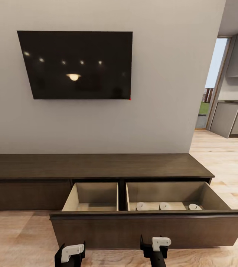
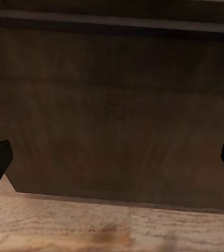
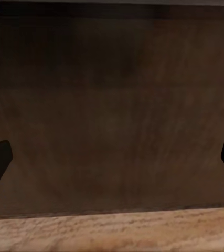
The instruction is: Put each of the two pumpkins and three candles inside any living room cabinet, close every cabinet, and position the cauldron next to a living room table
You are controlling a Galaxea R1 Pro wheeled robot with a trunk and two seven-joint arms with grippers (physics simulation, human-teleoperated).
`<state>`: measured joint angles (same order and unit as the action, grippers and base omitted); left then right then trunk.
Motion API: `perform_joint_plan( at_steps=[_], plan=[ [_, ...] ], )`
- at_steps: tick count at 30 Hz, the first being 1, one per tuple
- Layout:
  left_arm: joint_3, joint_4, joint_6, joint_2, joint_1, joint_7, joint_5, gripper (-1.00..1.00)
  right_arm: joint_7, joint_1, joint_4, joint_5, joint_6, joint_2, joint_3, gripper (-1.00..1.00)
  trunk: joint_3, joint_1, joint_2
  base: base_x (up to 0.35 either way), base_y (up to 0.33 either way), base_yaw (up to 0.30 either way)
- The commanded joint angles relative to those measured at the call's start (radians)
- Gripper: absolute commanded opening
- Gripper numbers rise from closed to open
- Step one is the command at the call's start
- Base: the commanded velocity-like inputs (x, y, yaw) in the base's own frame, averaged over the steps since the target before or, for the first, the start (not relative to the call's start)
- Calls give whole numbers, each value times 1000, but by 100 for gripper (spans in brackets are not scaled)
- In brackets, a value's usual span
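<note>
Both my grippers — left gripper (image 1: 71,254), right gripper (image 1: 156,247) — hang wide open and empty before the drawer front (image 1: 148,230); three candles (image 1: 165,206) are in, so I'd fetch pumpkins next.

Even soft light; dim, blurry wrist views

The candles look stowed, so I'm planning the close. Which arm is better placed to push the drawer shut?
Probably the right. The right gripper sits near the middle of the drawer front; the left gripper faces its end, so its push would be off-centre. Both are open.
</note>
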<state>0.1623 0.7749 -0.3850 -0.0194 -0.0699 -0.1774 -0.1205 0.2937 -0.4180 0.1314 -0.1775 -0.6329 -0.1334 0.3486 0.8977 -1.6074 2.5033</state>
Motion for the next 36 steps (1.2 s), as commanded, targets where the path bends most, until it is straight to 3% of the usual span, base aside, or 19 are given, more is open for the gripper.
perform_joint_plan(
  at_steps=[1,10,19,23,26,31,36],
  plan=[
    [5,0,-4,1,-1,-5,-10,100,4,-1,-1,-9,-3,0,9,100,1,0,0,0,0,0],
    [9,-1,-6,1,-1,-5,-10,100,4,-1,-1,-10,-3,0,9,100,1,0,0,17,9,0],
    [54,-5,-6,1,-1,-3,-8,100,2,-1,-1,-10,-3,0,9,100,1,0,0,39,27,0],
    [73,-19,-6,1,-3,2,32,100,1,-1,-1,-10,-3,0,9,100,1,0,0,4,2,0],
    [85,-83,-8,0,-8,4,68,100,1,-1,-1,-10,-3,1,9,100,1,0,0,1,1,0],
    [92,-137,-10,-2,-11,7,82,100,0,-1,-1,-10,-2,1,9,100,1,0,0,0,0,0],
    [95,-137,-11,-3,-15,7,85,100,-1,-1,-1,-9,-2,1,9,100,1,0,0,0,0,0]
  ],
)
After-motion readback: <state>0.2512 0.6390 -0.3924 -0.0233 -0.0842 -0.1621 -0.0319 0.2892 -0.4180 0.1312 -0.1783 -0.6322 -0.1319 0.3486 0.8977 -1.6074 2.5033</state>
